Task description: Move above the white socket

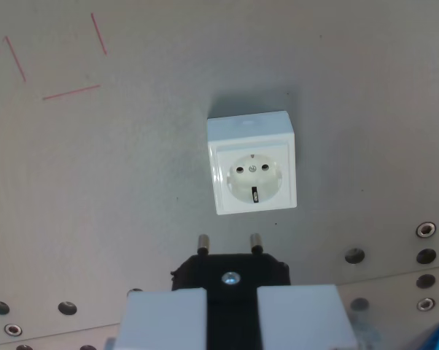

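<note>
The gripper point(232, 315) sits at the bottom edge of the wrist view, its two pale fingers point(165, 321) closed on a black plug point(231, 273) held between them. The plug's two metal pins point(203, 243) point up the frame toward the socket point(252, 162), and a single screw shows on the plug's body. One white socket lies on the grey table point(117, 189), just above the pins and slightly toward the wrist view's right, apart from them. It is nearly square, face up to the camera, with two pin holes side by side across a round recess. Three red lines point(71, 92) mark the table at upper left. Several bolt holes point(354, 256) dot the lower corners
</note>
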Controlling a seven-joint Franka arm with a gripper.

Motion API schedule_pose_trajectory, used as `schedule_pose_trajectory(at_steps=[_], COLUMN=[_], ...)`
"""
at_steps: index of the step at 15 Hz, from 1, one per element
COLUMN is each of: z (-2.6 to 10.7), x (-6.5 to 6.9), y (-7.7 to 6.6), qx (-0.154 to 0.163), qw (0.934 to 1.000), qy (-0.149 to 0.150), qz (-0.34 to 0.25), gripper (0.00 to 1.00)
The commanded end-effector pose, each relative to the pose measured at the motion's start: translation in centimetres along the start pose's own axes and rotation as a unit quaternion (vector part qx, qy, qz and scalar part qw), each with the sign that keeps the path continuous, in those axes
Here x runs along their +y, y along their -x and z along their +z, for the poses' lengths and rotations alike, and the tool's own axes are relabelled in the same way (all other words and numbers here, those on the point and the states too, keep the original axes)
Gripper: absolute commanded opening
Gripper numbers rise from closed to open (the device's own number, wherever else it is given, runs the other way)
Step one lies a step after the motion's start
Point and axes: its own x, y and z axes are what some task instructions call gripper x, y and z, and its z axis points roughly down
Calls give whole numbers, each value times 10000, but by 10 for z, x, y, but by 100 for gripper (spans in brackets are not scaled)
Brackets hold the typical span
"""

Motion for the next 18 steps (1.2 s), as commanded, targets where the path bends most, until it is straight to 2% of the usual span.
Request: schedule_pose_trajectory(at_steps=[1,11,18], z=[0,3,14], x=[0,0,2], y=[0,1,5], qx=[0,28,205], qw=[10000,10000,9997], qy=[-1,5,11], qz=[2,-34,-126], gripper=[0,0,0])
